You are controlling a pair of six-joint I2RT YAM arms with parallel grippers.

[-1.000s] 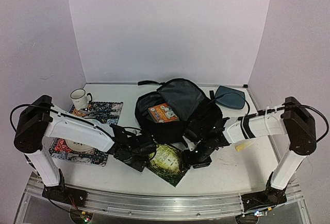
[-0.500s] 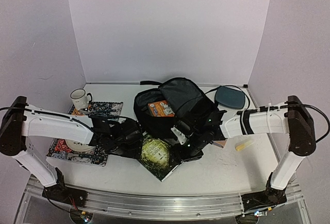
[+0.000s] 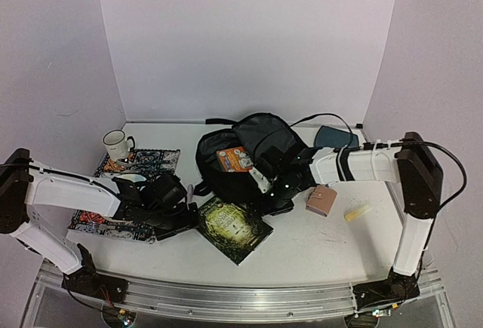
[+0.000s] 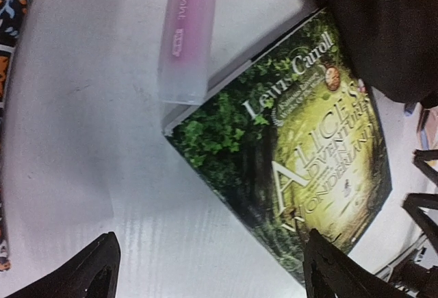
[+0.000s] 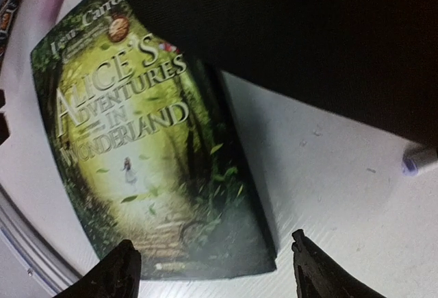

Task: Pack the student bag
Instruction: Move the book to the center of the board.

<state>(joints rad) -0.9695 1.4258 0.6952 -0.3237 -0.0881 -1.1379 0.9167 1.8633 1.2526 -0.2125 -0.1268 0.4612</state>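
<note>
Top external view, left to right: left gripper (image 3: 185,215), jaws apart and empty; book (image 3: 234,228) flat on the table; open black backpack (image 3: 253,154) at centre rear; right gripper (image 3: 275,192), jaws likewise apart, at the backpack's front. Risk: the backpack overhangs the book's far corner, so a lift may snag fabric. Only the left wrist view plainly shows a pink tube (image 4: 186,38) at the book's corner.

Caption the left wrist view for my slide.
Open left gripper over an Alice in Wonderland book by the black backpack.

top view overhead from behind; both wrist views close above book (image 4: 294,140).
</note>
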